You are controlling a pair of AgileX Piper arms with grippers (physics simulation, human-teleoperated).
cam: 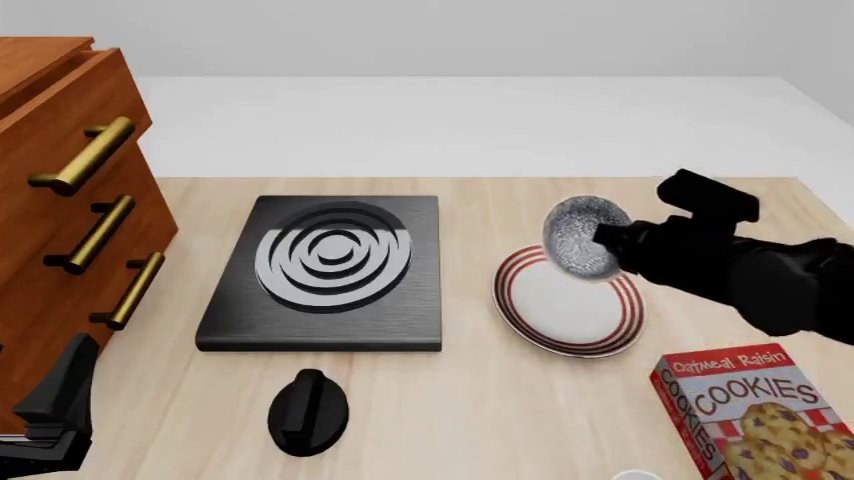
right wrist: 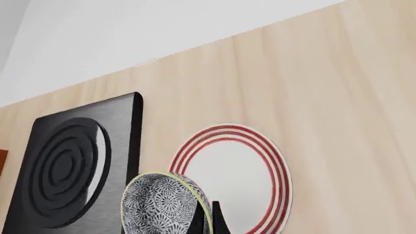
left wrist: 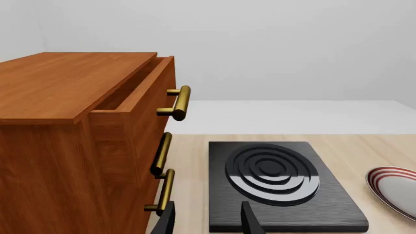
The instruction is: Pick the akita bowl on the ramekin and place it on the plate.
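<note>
The akita bowl (cam: 582,236) hangs tilted on its side just above the far edge of the plate (cam: 571,318), speckled outside facing the camera. My right gripper (cam: 611,240) is shut on its rim, reaching in from the right. In the right wrist view the bowl (right wrist: 162,204) sits against the pinched fingers (right wrist: 206,220), with the red-ringed plate (right wrist: 256,170) beyond. A white sliver at the bottom edge may be the ramekin (cam: 638,474). My left gripper (cam: 54,400) stays low at the near left, open and empty, fingers (left wrist: 250,219) spread before the stove.
A black stove burner slab (cam: 327,270) lies left of the plate, with a black knob (cam: 307,410) in front of it. A wooden drawer cabinet (cam: 67,200) with brass handles fills the left side, its top drawer (left wrist: 140,92) slightly open. A cookies box (cam: 747,410) lies near right.
</note>
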